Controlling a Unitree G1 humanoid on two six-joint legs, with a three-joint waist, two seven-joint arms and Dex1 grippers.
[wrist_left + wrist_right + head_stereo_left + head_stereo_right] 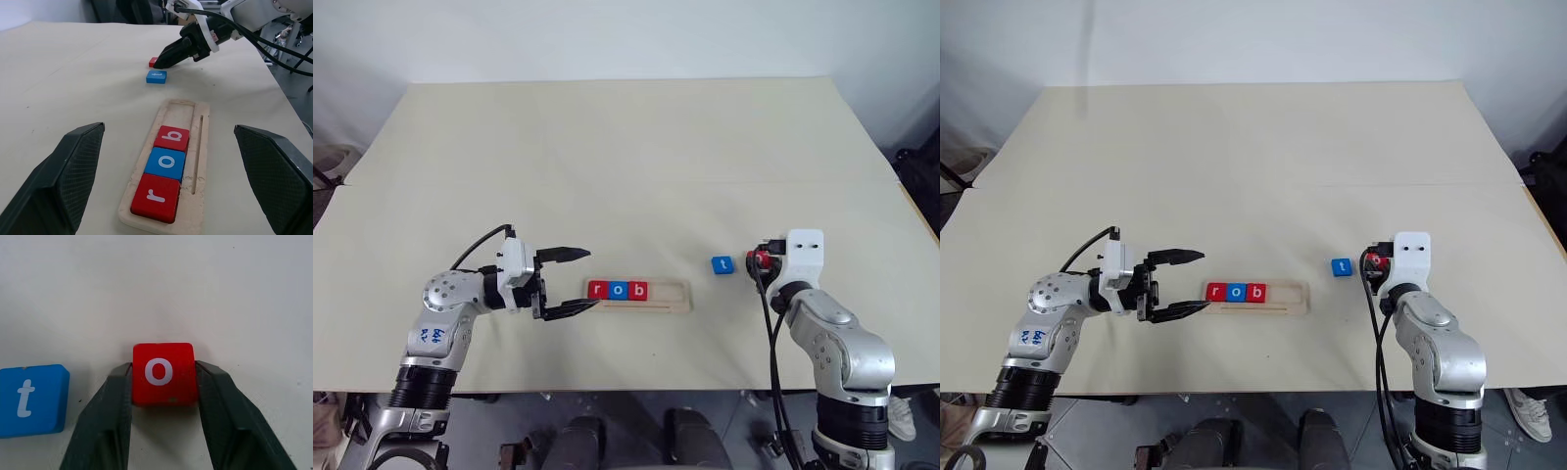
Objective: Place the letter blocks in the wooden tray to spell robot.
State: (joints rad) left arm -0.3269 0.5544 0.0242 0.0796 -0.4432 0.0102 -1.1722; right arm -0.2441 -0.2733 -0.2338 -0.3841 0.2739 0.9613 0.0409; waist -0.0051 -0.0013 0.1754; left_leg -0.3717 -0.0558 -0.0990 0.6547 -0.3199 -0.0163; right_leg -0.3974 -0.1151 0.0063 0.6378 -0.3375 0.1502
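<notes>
Red "o" pinched, fourth slot waiting.

Your right end effector (164, 382) is clamped on the red o block (163, 373), flat on the table (626, 157) beside the blue t block (722, 265). The wooden tray (677, 305) already reads r-o-b. Your left end effector (570, 282) hangs spread, level, at the tray's left end, probably to steady it.
</notes>
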